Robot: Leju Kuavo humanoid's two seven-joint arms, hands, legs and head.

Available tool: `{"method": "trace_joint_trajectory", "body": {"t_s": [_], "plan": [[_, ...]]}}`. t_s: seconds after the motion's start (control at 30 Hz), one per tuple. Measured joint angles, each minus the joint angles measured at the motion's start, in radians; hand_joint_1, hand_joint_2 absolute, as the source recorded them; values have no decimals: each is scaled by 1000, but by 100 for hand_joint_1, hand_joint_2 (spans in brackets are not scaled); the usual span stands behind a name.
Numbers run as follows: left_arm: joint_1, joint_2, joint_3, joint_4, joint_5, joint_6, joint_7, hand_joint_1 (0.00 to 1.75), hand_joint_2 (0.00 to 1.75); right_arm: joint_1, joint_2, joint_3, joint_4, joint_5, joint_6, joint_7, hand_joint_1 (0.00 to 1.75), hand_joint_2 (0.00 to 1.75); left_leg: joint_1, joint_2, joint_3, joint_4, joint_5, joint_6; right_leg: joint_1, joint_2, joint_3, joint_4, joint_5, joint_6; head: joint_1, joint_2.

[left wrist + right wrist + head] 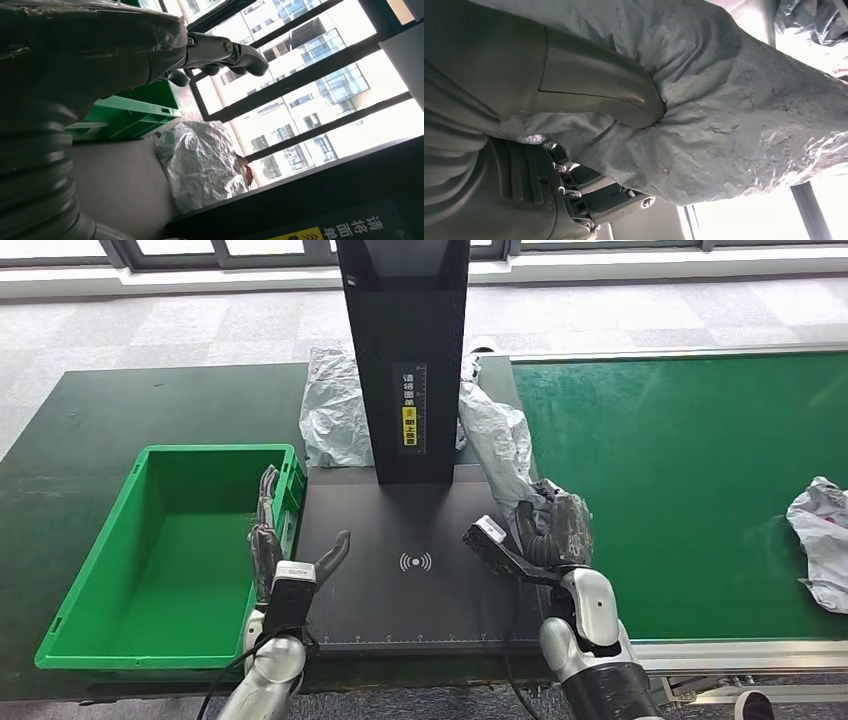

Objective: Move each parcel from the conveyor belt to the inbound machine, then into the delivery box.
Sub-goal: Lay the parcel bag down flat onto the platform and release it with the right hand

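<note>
1. The inbound machine is a flat black plate with a black upright column rising from its far edge; everything below is placed against that plate.
2. The right hand hovers over the plate's right edge, its fingers closed around the near end of a grey crumpled parcel.
3. That held parcel stretches from the hand toward the column's right side, above the plate's far right corner.
4. A second grey parcel lies beyond the plate's far left corner, just beside the column.
5. A third parcel lies on the green conveyor belt, well apart from the plate to its right.
6. The left hand stands upright at the plate's left edge, fingers spread and holding nothing, its thumb reaching over the plate.
7. The green delivery box sits on the dark counter just beside the plate's left edge, its near right rim right by the left hand.
8. The plate's middle, around its white wave mark, is bare.
9. The right wrist view adds the grip itself: the thumb presses a dent into the parcel's wrinkled skin, darker fingers under it.
10. The left wrist view adds the second parcel's silvery crinkled side against windows, and the left hand's fingers held apart in open air.
</note>
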Motion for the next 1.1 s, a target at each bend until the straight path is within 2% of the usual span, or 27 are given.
{"method": "trace_joint_trajectory", "body": {"t_s": [0.1,0.17,0.27,0.37,0.5,0.63,0.7,0.9,1.1], "plan": [[-4,1,1,-7,-59,10,0,0,175,6,4,37,-15,-61,107,-99,175,175,0,1,0,0,0,0,1,1,0,0,0,0,0,0],[-20,1,-1,-14,-106,7,18,0,175,18,18,112,-23,-110,191,-139,175,175,0,2,0,0,0,-1,2,2,-1,0,0,0,0,0],[-52,1,-4,-15,-130,-2,39,0,175,28,29,234,-25,-178,234,-123,175,175,0,1,0,0,0,-1,3,0,-1,0,-1,-2,0,0],[-66,2,-4,-12,-131,-3,42,0,175,26,26,307,-25,-212,236,-119,175,175,1,1,0,0,0,-1,3,0,0,0,-1,-2,0,0],[-72,2,-5,-11,-131,-2,42,0,175,24,21,350,-25,-224,238,-119,0,175,1,1,0,0,0,-1,2,1,0,0,-1,-2,0,0],[-95,2,-11,13,-74,-39,22,0,175,12,-3,385,-9,-289,364,-116,0,175,0,0,1,0,0,-1,2,-1,0,0,-1,-2,0,0],[-115,1,-17,38,-38,-47,7,0,175,9,-26,408,15,-333,397,-140,0,175,0,-1,0,0,0,-1,1,-2,1,0,-1,-1,0,0],[-126,5,-34,60,-2,-37,3,0,175,4,-54,419,24,-369,350,-128,0,175,0,-1,1,0,0,-1,1,0,0,0,-1,-1,0,0],[-126,10,-39,63,-1,-36,4,0,175,3,-62,419,18,-366,344,-124,0,175,0,-1,1,0,0,-1,1,0,0,0,-1,-1,0,0]]}}
